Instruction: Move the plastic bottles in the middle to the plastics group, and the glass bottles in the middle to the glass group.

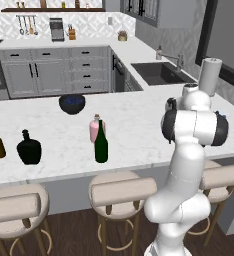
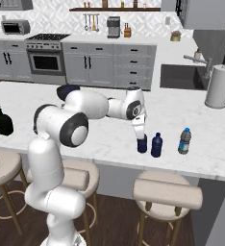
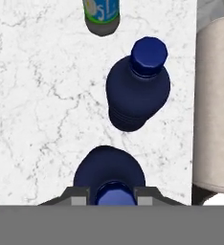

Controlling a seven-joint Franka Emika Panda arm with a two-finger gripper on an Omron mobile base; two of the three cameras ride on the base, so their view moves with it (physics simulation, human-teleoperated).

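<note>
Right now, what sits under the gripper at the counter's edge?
A small dark blue plastic bottle stands upright on the white marble counter, its cap between the gripper fingers. Its base and the counter under it are covered.

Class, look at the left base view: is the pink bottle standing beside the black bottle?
No. The pink bottle stands just behind the green bottle, well apart from the black bottle.
</note>
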